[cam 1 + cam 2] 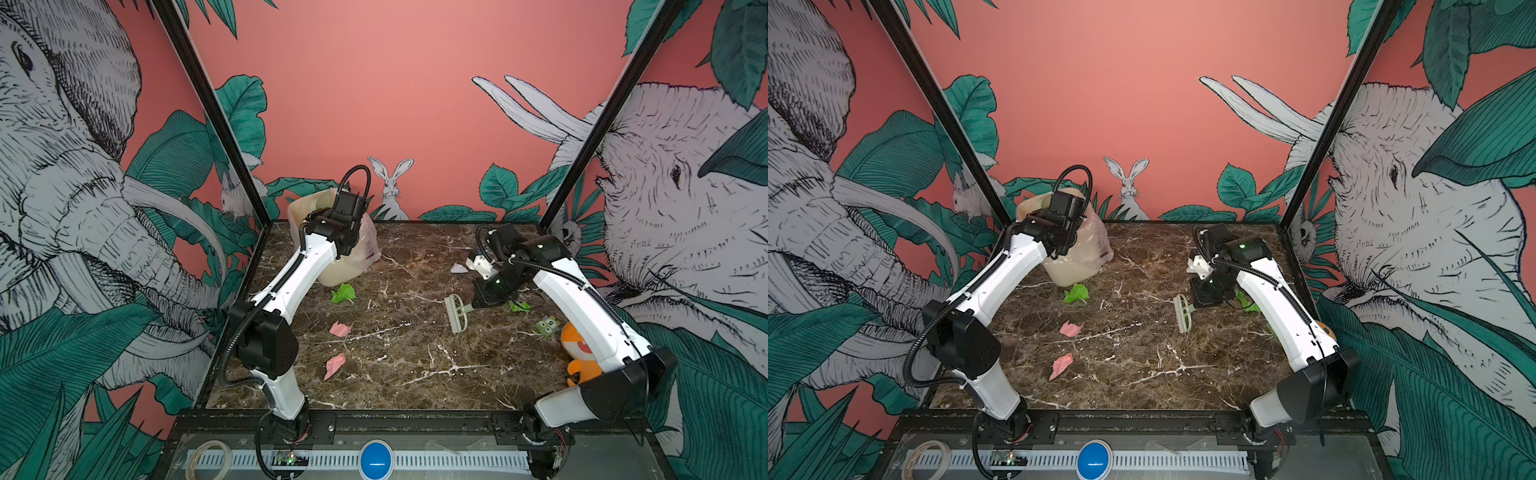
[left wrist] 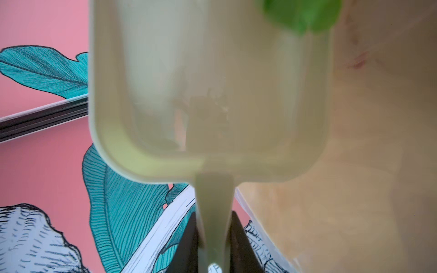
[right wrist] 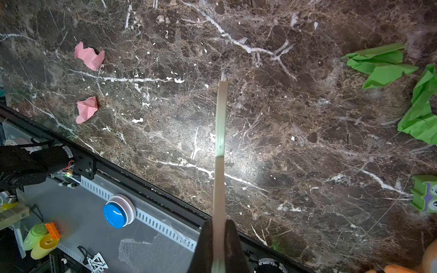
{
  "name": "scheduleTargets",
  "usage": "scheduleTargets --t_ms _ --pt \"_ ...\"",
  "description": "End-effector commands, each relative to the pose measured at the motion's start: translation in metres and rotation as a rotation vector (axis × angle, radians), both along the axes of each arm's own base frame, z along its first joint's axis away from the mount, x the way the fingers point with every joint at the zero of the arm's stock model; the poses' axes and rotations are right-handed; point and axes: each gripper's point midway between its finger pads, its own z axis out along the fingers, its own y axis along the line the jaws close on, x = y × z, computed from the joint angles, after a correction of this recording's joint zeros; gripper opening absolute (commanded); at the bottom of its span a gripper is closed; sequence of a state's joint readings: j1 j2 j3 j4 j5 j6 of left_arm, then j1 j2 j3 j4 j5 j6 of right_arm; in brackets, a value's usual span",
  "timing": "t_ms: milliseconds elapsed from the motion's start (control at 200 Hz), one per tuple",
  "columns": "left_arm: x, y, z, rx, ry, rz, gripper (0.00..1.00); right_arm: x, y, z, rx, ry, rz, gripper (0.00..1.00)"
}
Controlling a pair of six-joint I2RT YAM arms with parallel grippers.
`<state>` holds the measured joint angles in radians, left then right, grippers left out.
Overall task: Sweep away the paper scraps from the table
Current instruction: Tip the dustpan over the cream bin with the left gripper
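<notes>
1. a robotics lab test cell, not a lived-in room: the left arm [image 1: 291, 282] and right arm [image 1: 582, 307], both white and black, are mounted on a black rail [image 1: 399, 419] along the front edge of the table [image 1: 415, 374].
2. the walls are printed panels [image 1: 395, 83], pink with elephants, leaves and a rabbit, set between black frame posts [image 1: 214, 120] like a staged backdrop.
3. in front of the rail a grey bench plate carries a slotted white cable duct [image 1: 436, 460], a blue push button [image 1: 376, 459], a bare circuit board [image 1: 286, 458] with a lit green light, and a roll of tape [image 1: 208, 444].
</notes>
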<state>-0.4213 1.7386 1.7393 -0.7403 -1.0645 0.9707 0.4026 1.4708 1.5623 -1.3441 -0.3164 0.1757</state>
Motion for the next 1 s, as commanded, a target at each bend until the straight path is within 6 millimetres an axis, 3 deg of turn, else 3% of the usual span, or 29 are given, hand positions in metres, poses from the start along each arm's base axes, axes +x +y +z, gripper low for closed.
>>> scheduleTargets --t_ms 0,545,820,995 --pt "-0.009 0.005 0.045 0.052 -0.11 -0.001 0.13 -0.005 0.001 -0.002 0.013 0.014 0.021 0.0" --pt "-0.018 0.008 0.05 0.038 -0.135 -0.008 0.13 -0.009 0.001 -0.007 0.034 -0.003 0.019 0.0" --pt "-0.03 0.002 0.068 -0.219 -0.248 -0.016 0.13 -0.011 -0.001 -0.006 0.036 -0.017 -0.006 0.0" --pt "-0.042 -0.017 0.073 -0.424 -0.267 -0.053 0.14 -0.011 -0.009 -0.004 0.0 -0.035 -0.015 0.0"
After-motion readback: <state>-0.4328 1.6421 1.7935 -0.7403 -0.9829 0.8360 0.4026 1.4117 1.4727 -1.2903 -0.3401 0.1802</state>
